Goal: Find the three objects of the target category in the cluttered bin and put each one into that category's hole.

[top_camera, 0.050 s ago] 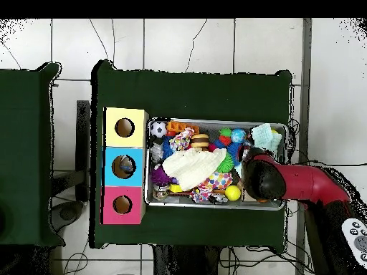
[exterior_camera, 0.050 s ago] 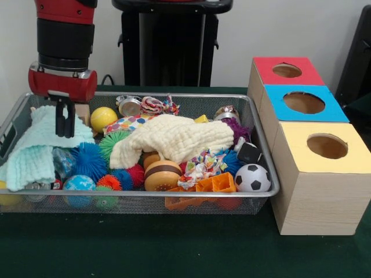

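My claw (exterior_camera, 0.050 s ago: 64,120) hangs over the left end of the wire bin (exterior_camera, 0.050 s ago: 264,152) in front view, fingers nearly pressed together w/ nothing between them, tips just above the mint cloth (exterior_camera, 0.050 s ago: 36,147). Bin is packed: cream cloth (exterior_camera, 0.050 s ago: 174,139) across the middle, yellow ball (exterior_camera, 0.050 s ago: 103,118), soccer ball (exterior_camera, 0.050 s ago: 253,178), toy burger (exterior_camera, 0.050 s ago: 162,174), spiky balls. Beside the bin on the green counter (exterior_camera, 0.050 s ago: 174,249) stand 3 boxes w/ holes: red (exterior_camera, 0.050 s ago: 287,70), blue (exterior_camera, 0.050 s ago: 304,102), yellow (exterior_camera, 0.050 s ago: 327,146).

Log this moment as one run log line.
pincer: over mint cloth, grip state unclear | wire bin: cluttered, cream cloth on top | blue box: object in hole
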Controlling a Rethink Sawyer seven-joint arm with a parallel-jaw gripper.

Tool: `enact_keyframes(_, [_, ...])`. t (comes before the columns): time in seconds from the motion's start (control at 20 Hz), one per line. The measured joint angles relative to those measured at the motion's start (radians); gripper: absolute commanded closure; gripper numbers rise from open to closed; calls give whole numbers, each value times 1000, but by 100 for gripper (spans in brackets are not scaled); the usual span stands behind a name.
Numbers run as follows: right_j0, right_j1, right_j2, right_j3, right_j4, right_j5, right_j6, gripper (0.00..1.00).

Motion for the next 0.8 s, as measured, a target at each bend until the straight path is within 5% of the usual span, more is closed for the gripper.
enact_keyframes(0.1, [0,0,0,8,0,0,0,100])
enact_keyframes(0.15, [0,0,0,23,0,0,0,0])
enact_keyframes(0.8, [0,1,0,42,0,0,0,0])
